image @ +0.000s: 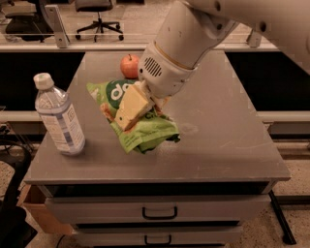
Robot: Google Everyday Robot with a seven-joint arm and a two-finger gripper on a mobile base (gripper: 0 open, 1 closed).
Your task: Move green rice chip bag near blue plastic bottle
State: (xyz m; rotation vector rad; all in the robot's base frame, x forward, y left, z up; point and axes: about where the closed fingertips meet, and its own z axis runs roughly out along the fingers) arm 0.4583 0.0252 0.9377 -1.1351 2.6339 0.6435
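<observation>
The green rice chip bag (145, 133) hangs crumpled at my gripper above the grey table top (218, 121), left of centre, with its dark green logo at the upper left end. My gripper (130, 109) comes down from the upper right and sits right on the middle of the bag, its cream tip touching it. The blue plastic bottle (58, 116) stands upright near the table's left edge, about a hand's width left of the bag.
A red apple (129, 65) sits on the table just behind the bag, next to my arm. Drawers with dark handles (160, 212) lie below the front edge. Office chairs (97, 14) stand on the floor beyond a rail.
</observation>
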